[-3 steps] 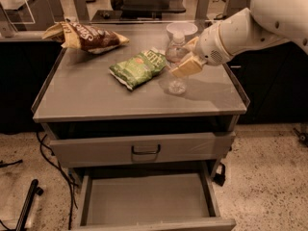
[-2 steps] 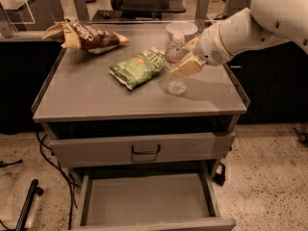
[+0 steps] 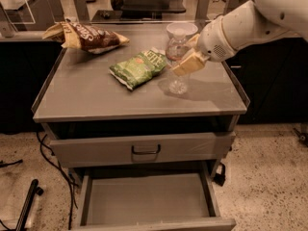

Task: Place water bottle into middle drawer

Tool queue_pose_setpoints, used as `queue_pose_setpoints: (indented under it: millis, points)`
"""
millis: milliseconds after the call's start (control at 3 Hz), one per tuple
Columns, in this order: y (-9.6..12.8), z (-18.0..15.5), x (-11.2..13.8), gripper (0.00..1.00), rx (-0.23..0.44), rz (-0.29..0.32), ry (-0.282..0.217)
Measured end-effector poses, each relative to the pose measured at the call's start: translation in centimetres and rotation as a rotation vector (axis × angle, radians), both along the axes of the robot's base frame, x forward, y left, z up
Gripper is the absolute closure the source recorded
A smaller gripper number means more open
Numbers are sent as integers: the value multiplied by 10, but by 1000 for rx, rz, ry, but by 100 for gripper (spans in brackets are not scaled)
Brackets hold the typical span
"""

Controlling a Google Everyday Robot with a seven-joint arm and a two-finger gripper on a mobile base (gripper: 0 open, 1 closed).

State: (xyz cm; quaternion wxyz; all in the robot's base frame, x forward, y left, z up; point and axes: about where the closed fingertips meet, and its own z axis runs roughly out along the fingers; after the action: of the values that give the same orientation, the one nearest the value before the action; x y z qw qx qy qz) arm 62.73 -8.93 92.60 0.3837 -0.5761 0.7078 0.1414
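A small clear plastic water bottle with a ribbed body stands at about 2 o'clock on the flat grey metal tabletop of a cabinet. Its lower end is at the surface and casts a soft shadow towards 3 o'clock. The gripper, with tan fingers, is closed on the water bottle at mid-height. One finger lies across the front of the bottle and the other is hidden behind it. The thick white robot arm reaches in from the 2 o'clock corner of the view. Just behind the bottle, towards 12 o'clock, sits a shallow white bowl. A crinkled green snack bag lies near the middle of the tabletop, at 9 o'clock from the bottle, close to it but apart. A brown and yellow chip bag lies at the 10 o'clock corner, well apart from both. Below the tabletop, a grey drawer front with a black loop handle is almost pushed in. Under that, at 6 o'clock, the wide shallow grey metal middle drawer is pulled out, its flat floor bare between low side walls. The water bottle is up on the tabletop, not in that drawer. Black cables hang to the speckled floor at 8 o'clock.
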Motion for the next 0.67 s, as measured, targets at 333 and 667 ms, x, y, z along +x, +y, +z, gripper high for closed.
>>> queue_pose_setpoints:
  millis: [333, 667]
  points:
    - [-1, 23, -19, 100, 20, 20, 48]
    - [-2, 44, -47, 100, 68, 41, 106]
